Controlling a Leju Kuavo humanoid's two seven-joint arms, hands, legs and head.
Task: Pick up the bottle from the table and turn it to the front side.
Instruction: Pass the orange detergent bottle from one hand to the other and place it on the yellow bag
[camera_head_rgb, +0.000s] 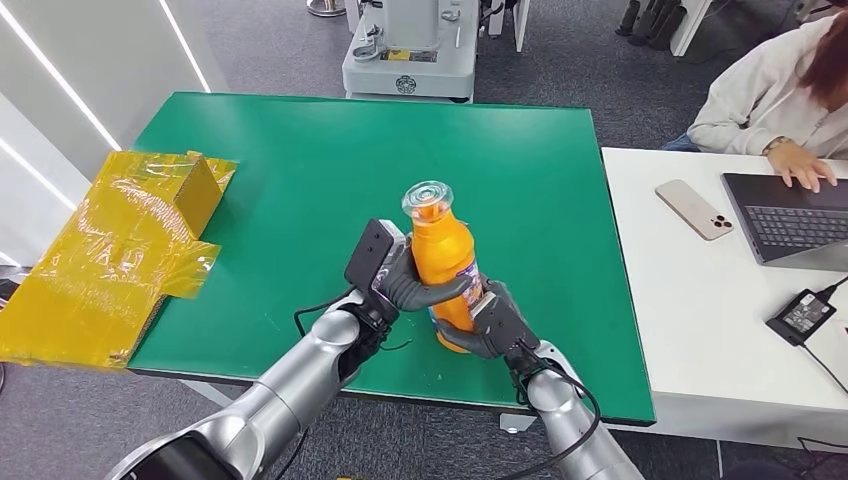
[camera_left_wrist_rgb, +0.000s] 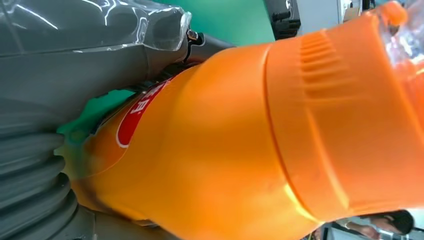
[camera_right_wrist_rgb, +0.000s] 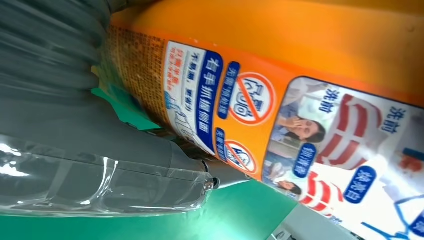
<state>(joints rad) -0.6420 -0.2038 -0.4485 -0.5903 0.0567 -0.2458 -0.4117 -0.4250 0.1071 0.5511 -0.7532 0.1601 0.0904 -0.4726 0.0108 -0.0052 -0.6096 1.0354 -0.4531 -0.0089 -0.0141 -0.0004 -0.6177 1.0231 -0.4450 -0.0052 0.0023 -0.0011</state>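
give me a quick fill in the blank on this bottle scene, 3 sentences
1. The bottle held by both robot hands is coloured ____.
2. It is held above a table with a ____ top.
3. On the white desk, beside the laptop, lies a ____.

Missing words: orange; green; phone

High head view—wrist views close on bottle (camera_head_rgb: 443, 262)

the bottle (camera_head_rgb: 443, 255) is glossy orange plastic with a clear cap and a smooth printed label. the table (camera_head_rgb: 300, 160) top is matt green. at nine o'clock, a cardboard box (camera_head_rgb: 120, 250) is wrapped in shiny, wrinkled yellow film.
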